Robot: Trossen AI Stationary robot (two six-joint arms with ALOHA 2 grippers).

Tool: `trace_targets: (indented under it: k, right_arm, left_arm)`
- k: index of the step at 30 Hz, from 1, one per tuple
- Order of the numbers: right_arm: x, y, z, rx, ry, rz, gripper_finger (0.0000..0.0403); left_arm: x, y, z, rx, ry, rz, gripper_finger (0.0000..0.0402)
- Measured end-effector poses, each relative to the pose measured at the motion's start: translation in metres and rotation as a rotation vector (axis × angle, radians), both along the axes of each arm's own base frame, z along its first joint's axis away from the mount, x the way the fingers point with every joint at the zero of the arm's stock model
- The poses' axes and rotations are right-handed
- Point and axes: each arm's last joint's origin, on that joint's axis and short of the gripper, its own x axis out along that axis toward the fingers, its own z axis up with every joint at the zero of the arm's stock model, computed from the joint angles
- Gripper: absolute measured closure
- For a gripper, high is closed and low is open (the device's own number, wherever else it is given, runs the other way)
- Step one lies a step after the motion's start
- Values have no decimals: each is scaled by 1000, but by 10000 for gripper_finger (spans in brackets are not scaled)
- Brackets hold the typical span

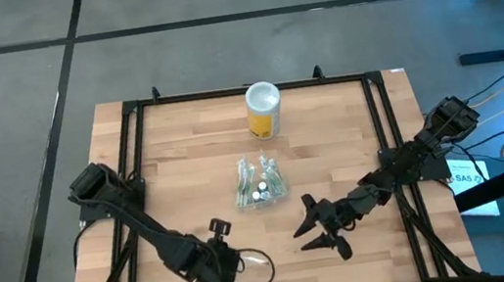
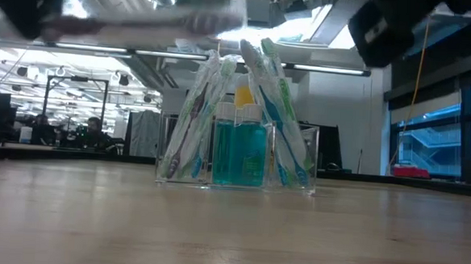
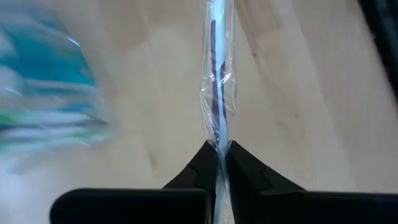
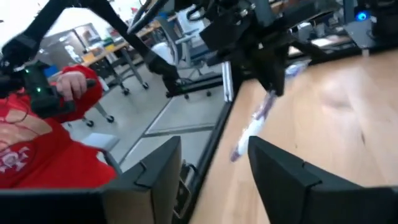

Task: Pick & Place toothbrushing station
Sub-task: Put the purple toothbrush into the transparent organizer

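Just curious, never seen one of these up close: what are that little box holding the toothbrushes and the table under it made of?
The toothbrushing station looks like clear, glossy plastic: you see straight through its walls. The table looks like pale wood; plank seams and grain show.

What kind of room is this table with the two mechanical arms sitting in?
Probably a robotics lab or workshop in an open-plan space. Beyond the wooden table you see ceiling strip lights, distant desks with seated people, and a person in red gripping control handles.

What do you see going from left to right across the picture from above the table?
Left gripper, its fingers shut on a wrapped toothbrush → clear container of toothbrushes → right gripper, fingers open.
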Motion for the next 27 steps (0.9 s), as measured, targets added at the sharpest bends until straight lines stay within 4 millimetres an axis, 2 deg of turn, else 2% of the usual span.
trace_targets:
  k: [5, 10, 16, 21, 27]
  right_arm:
    - [11, 1, 14, 24, -18, -14, 182]
    - [23, 2, 22, 41, 51, -13, 148]
    - [33, 1, 30, 43, 96, -44, 118]
    - [37, -5, 30, 85, 134, -82, 112]
    - [40, -13, 25, 86, 186, -117, 125]
  left_arm:
    - [1, -13, 10, 227, -45, -190, 390]
    - [6, -28, -1, 516, -32, -351, 389]
    - [21, -40, -11, 839, -15, -466, 387]
    - [34, -48, -13, 1105, -10, -519, 389]
    - [43, -60, -8, 1302, -11, -600, 389]
